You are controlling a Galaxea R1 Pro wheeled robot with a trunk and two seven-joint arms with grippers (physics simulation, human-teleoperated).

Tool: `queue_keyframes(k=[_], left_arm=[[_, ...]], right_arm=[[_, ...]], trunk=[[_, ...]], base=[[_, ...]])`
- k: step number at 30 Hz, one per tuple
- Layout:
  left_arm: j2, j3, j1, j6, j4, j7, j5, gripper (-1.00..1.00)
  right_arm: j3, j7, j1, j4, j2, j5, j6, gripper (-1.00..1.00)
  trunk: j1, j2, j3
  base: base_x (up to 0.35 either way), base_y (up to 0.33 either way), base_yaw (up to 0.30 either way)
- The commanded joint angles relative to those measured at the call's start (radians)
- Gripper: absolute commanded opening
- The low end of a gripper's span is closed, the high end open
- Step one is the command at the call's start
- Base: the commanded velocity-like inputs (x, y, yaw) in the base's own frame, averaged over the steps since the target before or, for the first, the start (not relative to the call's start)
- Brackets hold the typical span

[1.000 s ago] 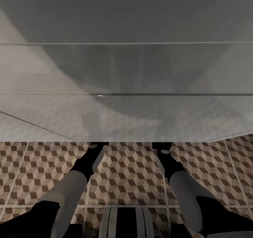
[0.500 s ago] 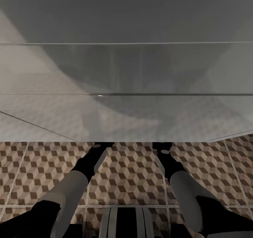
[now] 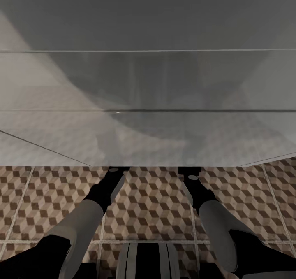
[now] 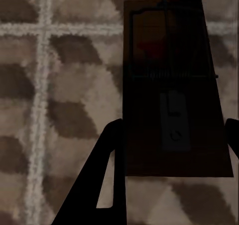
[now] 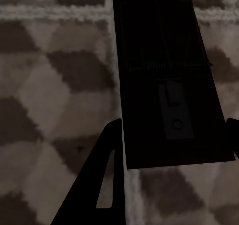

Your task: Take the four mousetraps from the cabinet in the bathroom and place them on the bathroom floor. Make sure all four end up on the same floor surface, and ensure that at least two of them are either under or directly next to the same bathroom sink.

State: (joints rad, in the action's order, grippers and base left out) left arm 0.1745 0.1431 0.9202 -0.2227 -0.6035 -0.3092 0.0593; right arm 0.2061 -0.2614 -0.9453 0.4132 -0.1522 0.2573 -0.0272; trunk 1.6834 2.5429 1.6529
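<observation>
In the left wrist view, a dark brown mousetrap [image 4: 169, 51] with a metal bar and spring sits between the fingers of my left gripper [image 4: 174, 130], which is shut on its side edges. It hangs in shadow close over the bathroom floor [image 4: 59, 85]. My right gripper [image 5: 174, 128] is likewise shut on a second mousetrap [image 5: 159, 36] above the cube-patterned tiles [image 5: 55, 85]. From the head camera both forearms reach forward under a pale grey-white unit [image 3: 148, 85], which hides the grippers and traps. The cabinet is out of view.
The pale unit's front edge [image 3: 148, 165] overhangs the floor [image 3: 152, 205] just past my wrists. My left forearm [image 3: 98, 196] and right forearm [image 3: 201, 196] run side by side over the tiles. My own base [image 3: 148, 258] sits at the near edge.
My left wrist has edged slightly to the right under the pale unit. The right arm and the view have stayed still.
</observation>
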Motion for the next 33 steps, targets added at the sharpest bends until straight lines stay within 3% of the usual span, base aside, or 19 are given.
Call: queue_keyframes(k=[1, 14, 22, 33], left_arm=[[0.0, 0.003, 0.0, -0.005, -0.007, -0.009, 0.005, -1.0], [0.0, 0.008, 0.0, -0.004, -0.046, -0.009, 0.005, -1.0], [0.0, 0.008, 0.0, -0.003, -0.047, -0.007, 0.005, -1.0], [0.0, 0.01, 0.0, -0.004, -0.059, -0.007, 0.005, -1.0]], right_arm=[[0.007, 0.002, -0.001, 0.001, -0.001, 0.008, -0.002, -1.0], [0.008, 0.004, -0.001, 0.006, 0.0, 0.009, 0.003, -1.0], [0.004, 0.006, -0.001, 0.009, 0.0, 0.01, 0.003, -1.0], [0.003, 0.007, -0.001, 0.01, 0.0, 0.008, 0.003, -1.0]], trunk=[[0.0, 0.0, 0.001], [0.0, 0.0, 0.001], [0.003, 0.002, 0.031], [0.003, 0.002, 0.031]], base=[[0.0, 0.0, 0.0], [0.0, 0.0, 0.0], [0.0, 0.0, 0.0], [0.0, 0.0, 0.0]])
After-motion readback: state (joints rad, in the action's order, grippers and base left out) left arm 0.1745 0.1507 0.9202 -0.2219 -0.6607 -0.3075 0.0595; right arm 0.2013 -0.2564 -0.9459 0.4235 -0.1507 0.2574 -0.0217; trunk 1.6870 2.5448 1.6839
